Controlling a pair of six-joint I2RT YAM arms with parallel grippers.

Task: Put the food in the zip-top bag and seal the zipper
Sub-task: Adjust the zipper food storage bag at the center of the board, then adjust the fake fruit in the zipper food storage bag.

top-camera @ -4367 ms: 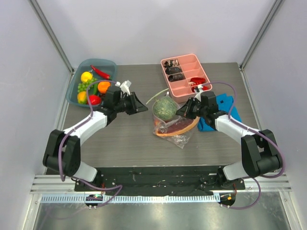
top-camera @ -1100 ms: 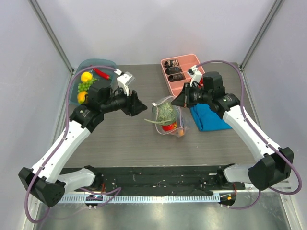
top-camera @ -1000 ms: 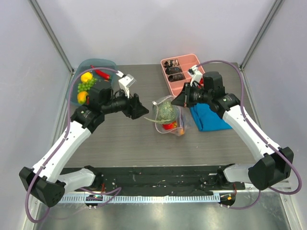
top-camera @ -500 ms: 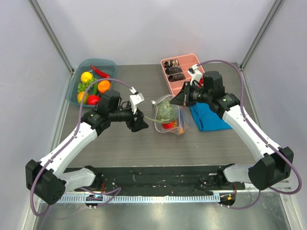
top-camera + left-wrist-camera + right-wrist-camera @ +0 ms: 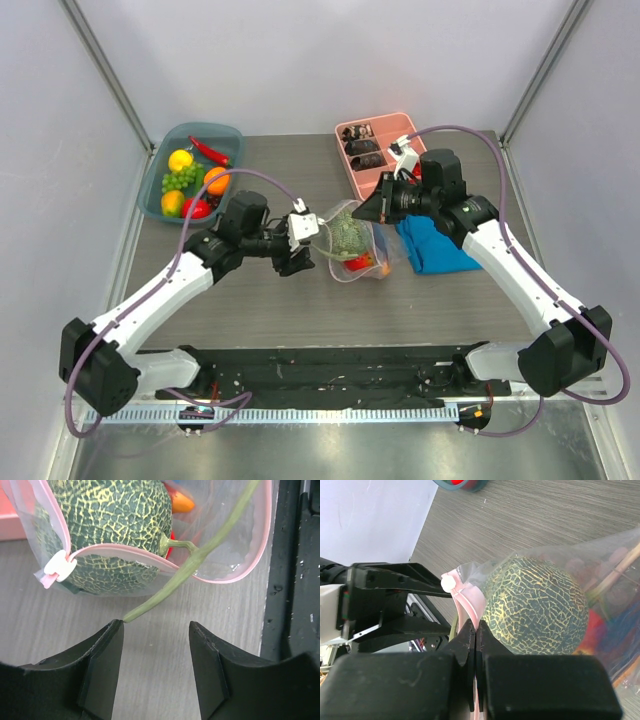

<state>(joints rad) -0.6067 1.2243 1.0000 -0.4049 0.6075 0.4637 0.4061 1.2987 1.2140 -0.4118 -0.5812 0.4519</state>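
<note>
Hovering spread well above the desk point(image 5: 160, 690), left gripper point(image 5: 155, 630) faces a green stem point(image 5: 200, 555) poking out across the zipper point(image 5: 125, 551) of the mid-desk zip-top bag point(image 5: 235, 525); best tuck it in before working the white slider point(image 5: 59, 565), with right gripper point(image 5: 475, 630) pinching that zipper taut.

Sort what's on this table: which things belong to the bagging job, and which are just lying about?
Job: zip-top bag, zipper, melon inside it, toy food in the bin.
Lying about: pink divided tray, blue cloth.
</note>
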